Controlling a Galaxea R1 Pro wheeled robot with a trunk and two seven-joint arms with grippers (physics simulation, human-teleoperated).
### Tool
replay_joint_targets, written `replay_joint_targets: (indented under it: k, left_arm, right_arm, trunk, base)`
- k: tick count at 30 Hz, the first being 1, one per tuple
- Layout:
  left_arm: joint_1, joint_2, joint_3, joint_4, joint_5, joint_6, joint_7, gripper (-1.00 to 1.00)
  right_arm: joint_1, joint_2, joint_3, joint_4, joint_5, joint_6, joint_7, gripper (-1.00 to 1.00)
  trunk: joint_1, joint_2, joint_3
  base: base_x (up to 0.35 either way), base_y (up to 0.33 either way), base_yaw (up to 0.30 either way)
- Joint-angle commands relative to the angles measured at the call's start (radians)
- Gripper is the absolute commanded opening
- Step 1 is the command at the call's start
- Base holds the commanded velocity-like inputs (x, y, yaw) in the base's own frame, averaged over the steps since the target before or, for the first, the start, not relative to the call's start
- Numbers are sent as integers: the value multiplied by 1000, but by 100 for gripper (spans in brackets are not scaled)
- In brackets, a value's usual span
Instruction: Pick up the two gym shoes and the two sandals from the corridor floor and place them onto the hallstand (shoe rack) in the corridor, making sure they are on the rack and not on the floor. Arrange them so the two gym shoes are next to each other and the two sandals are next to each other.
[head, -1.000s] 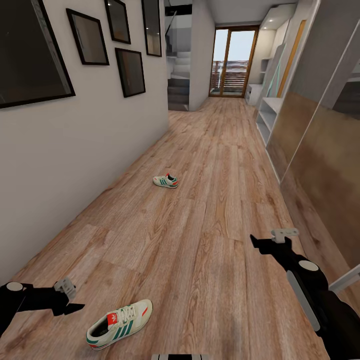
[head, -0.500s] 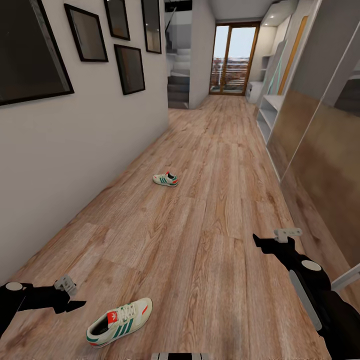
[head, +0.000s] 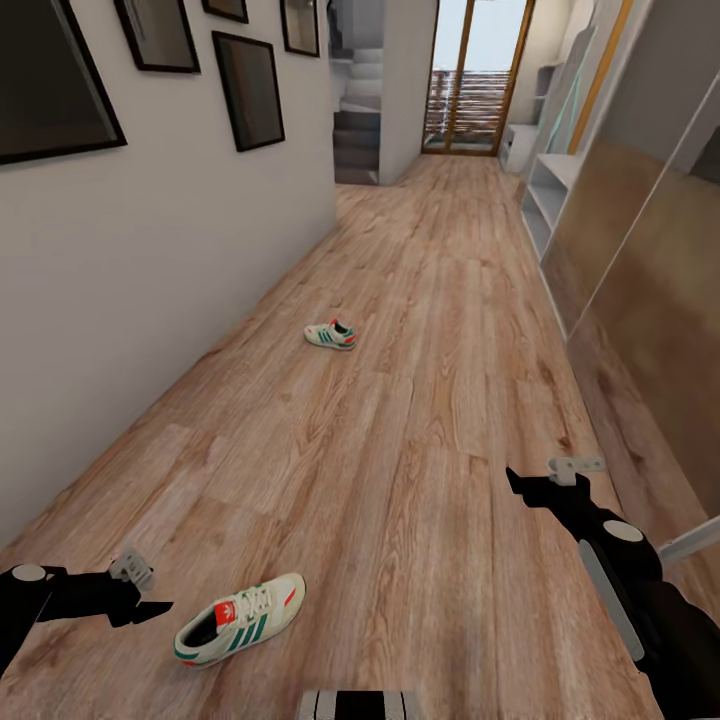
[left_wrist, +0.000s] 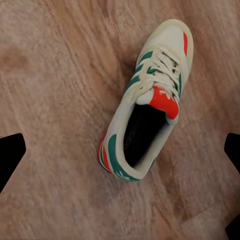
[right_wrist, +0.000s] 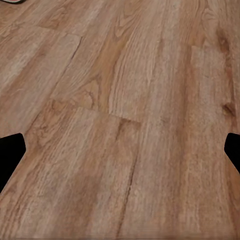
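Note:
One gym shoe (head: 240, 620), cream with green stripes and a red tongue label, lies on the corridor floor (head: 420, 400) right in front of me. My left gripper (head: 150, 603) hovers just left of it, open and empty. In the left wrist view that gym shoe (left_wrist: 150, 100) lies on its sole between the wide-apart fingertips (left_wrist: 10, 155). The other gym shoe (head: 331, 335) sits further down the corridor near the left wall. My right gripper (head: 522, 487) hangs open over bare planks (right_wrist: 125, 100) at the right. The sandals are out of view.
A grey wall with dark picture frames (head: 245, 90) runs along the left. On the right are brown sliding panels (head: 640, 260) and, further on, a white shelf unit (head: 548, 195) with a teal mark above it. Stairs (head: 357, 140) and a glass door (head: 480, 75) close the far end.
The whole head picture has shifted, with walls and the far shoe sliding upward, so the camera moved. Both grippers keep their places.

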Motion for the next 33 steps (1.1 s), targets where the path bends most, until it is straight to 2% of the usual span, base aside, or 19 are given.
replay_joint_targets:
  k: [1, 33]
  left_arm:
    - [-1, -1, 6, -1, -8, 3, -6, 100]
    - [-1, -1, -2, -2, -18, 4, -5, 100]
  right_arm:
    - [0, 0, -1, -1, -6, 5, 3, 100]
    - [0, 0, -3, -2, -6, 5, 3, 100]
  trunk:
    - [0, -1, -6]
    - [15, -8, -179]
  base:
    - [0, 0, 0]
    - [0, 0, 0]
